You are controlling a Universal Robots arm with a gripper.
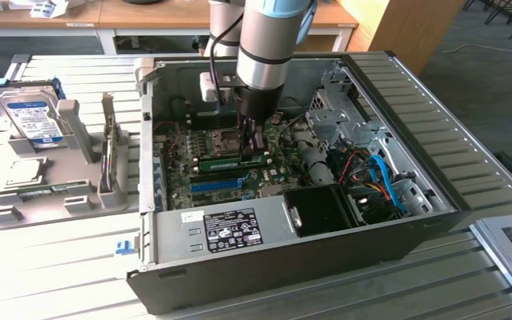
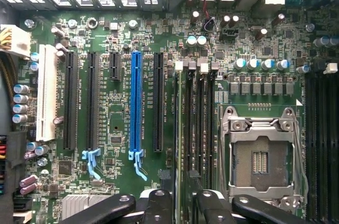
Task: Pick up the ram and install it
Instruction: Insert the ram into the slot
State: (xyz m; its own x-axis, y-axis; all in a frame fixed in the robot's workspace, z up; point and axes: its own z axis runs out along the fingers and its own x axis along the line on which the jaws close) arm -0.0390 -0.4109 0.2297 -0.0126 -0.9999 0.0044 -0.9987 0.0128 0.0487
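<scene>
There is one robot arm (image 1: pixel 269 40) with one claw (image 1: pixel 256 152). One open computer case (image 1: pixel 327 260) sits on one table (image 1: pixel 51 273). Inside it is one silver power box (image 1: pixel 178 240). One ram (image 1: pixel 225 161) is by the claw. One gray holder (image 1: pixel 56 200) has one hard drive (image 1: pixel 32 120), one square silver chip (image 1: pixel 25 172) and one more thin green board (image 1: pixel 107 167). On the main board (image 2: pixel 122 49) I count one blue slot (image 2: pixel 136 102), one white slot (image 2: pixel 46 94), four black slots (image 2: pixel 91 99) (three long, one short), two light blue clips (image 2: pixel 91 158) and one chip socket (image 2: pixel 263 158).
</scene>
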